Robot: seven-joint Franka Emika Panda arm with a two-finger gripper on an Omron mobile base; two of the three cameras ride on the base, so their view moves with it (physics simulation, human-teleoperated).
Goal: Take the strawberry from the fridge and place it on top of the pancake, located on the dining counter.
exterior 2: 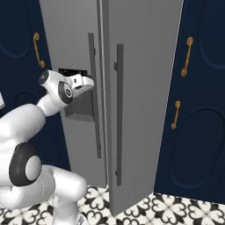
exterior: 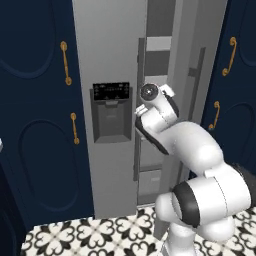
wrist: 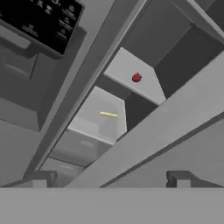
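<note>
The fridge [exterior: 110, 50] [exterior 2: 145, 66] is a tall light-grey appliance with a black dispenser panel [wrist: 43, 17]. Its right door [exterior 2: 140, 110] stands ajar, and grey shelves show in the gap. On a pale inner shelf [wrist: 127, 70] lies the strawberry [wrist: 136, 78], small and red. My gripper [exterior 2: 89, 83] [wrist: 109, 180] hangs in front of the gap at dispenser height, pointing inward. It is open, with nothing between its fingertips [wrist: 40, 179], and is well short of the berry. The pancake and the dining counter are out of view.
A pale yellow stick [wrist: 108, 114] lies on the shelf below the berry. The ajar door's edge [wrist: 166, 127] crosses the hand view close to the fingers. Long bar handles [exterior 2: 118, 110] run down both doors. Navy cabinets with gold handles [exterior: 65, 62] [exterior 2: 188, 56] flank the fridge.
</note>
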